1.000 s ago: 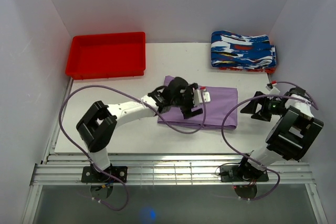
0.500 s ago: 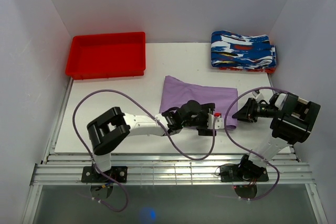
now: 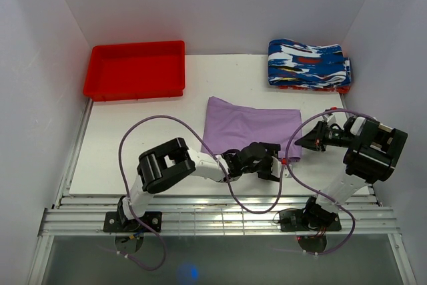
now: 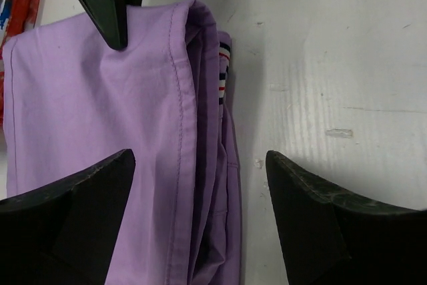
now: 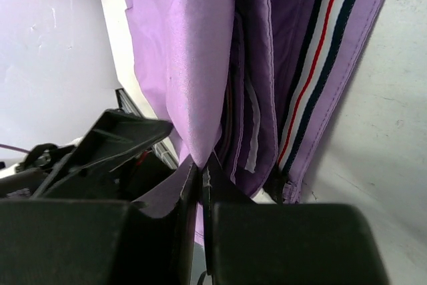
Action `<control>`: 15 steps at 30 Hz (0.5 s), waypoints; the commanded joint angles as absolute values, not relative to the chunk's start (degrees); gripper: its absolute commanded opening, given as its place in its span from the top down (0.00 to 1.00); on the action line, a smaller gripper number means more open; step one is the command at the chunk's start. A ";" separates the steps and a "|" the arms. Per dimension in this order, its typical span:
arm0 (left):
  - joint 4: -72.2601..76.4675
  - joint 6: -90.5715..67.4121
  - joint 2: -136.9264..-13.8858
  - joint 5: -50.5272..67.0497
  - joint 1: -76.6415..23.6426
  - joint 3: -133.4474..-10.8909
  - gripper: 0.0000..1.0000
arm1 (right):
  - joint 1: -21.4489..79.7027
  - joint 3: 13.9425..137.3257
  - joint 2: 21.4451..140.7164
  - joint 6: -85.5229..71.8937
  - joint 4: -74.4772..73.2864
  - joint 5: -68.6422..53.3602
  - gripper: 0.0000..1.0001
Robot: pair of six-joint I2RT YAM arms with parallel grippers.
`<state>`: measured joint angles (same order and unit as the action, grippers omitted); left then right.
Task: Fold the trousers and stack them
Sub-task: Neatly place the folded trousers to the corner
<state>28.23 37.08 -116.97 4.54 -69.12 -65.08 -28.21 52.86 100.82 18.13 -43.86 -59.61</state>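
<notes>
Lilac trousers lay folded mid-table, with the stacking not yet done.
Nearest the bases, the left gripper [image 3: 269, 166] hung over the near right corner of the trousers [image 3: 247, 125], its jaws spread wide astride the layered edge and holding nothing. Just beyond it, the right gripper [image 3: 300, 143] was pressed closed at the right-hand edge, pinching a fold of the upper lilac layer, as the right wrist view showed. The cloth lay as a flat multi-layer rectangle on the white table [image 3: 133, 138], so the folding looked largely finished. What probably remained was a final fold or tidy, then the carry to the patterned folded garments [image 3: 308, 63] at the far right. The red tray [image 3: 137, 71] sat far left.
</notes>
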 commanded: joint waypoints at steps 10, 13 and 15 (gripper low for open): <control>29.45 42.90 -123.75 -5.37 -69.35 -66.62 0.63 | -28.65 56.77 100.64 13.62 -44.30 -59.59 0.52; 26.46 38.87 -122.26 -3.44 -69.00 -67.67 0.80 | -29.88 58.01 97.74 13.27 -44.30 -58.54 0.01; 22.52 36.49 -121.38 -1.59 -68.65 -70.21 0.93 | -30.93 58.27 95.72 12.14 -44.30 -57.57 0.10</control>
<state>29.93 40.97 -123.26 -3.14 -69.28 -67.07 -29.32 55.96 99.96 13.65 -43.81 -57.89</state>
